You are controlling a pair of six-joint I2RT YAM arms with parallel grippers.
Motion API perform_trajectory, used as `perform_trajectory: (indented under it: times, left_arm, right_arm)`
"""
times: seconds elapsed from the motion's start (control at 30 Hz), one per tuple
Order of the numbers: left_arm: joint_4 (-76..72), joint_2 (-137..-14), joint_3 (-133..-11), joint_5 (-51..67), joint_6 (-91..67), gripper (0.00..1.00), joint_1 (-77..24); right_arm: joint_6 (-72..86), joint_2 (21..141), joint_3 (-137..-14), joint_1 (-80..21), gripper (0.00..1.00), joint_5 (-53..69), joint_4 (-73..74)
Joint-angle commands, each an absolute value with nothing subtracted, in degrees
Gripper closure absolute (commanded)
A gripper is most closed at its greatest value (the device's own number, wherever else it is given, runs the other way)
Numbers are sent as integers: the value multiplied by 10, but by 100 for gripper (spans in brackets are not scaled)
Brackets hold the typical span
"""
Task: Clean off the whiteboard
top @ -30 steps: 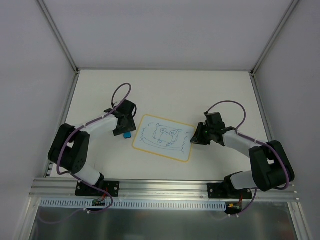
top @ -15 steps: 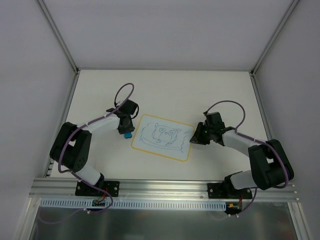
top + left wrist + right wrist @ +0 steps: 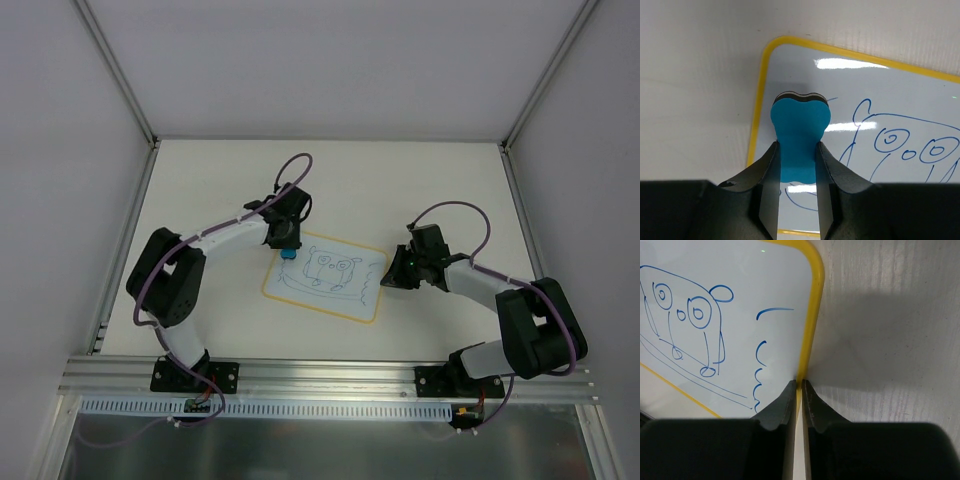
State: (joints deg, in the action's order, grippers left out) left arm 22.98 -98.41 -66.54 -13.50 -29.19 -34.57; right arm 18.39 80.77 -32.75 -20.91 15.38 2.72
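The whiteboard (image 3: pixel 325 278) lies flat mid-table, white with a yellow border and a blue doodle of a face. It also shows in the left wrist view (image 3: pixel 900 100) and the right wrist view (image 3: pixel 715 285). My left gripper (image 3: pixel 287 240) is shut on a small blue eraser block (image 3: pixel 799 135), held over the board's upper left corner; the eraser also shows in the top view (image 3: pixel 288 252). My right gripper (image 3: pixel 397 274) is shut on the board's right edge, its jaws pinching the yellow border (image 3: pixel 812 315).
White walls with metal frame posts (image 3: pixel 118 72) enclose the table on the left, back and right. An aluminium rail (image 3: pixel 330 375) runs along the near edge with both arm bases on it.
My left gripper has carried the blue eraser from the table left of the board up and right, onto the board's upper left corner. The right gripper has not moved.
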Motion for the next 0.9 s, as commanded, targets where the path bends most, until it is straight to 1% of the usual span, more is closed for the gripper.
perform_trajectory:
  times: [0.0, 0.23, 0.27, 0.37, 0.43, 0.57, 0.87]
  left_arm:
    - [236, -1020, -702, -113, -246, 86, -348]
    - [237, -1069, -734, -132, -199, 88, -347]
    - [237, -1081, -736, -125, -196, 89, -348]
    - [238, -1112, -751, -86, -190, 94, -352]
    - [237, -1123, -758, -81, -192, 95, -362]
    - [237, -1150, -775, -64, -207, 97, -402]
    - [243, -1173, -799, -27, -264, 98, -493]
  right_arm:
    - [173, 817, -317, -214, 91, 130, 48]
    - [169, 810, -319, -216, 92, 124, 54]
    - [168, 812, -319, -216, 93, 124, 54]
    - [167, 818, -321, -217, 100, 127, 54]
    - [168, 820, -323, -217, 100, 127, 54]
    - [167, 817, -323, -219, 100, 124, 55]
    - [168, 832, -330, -225, 100, 121, 58]
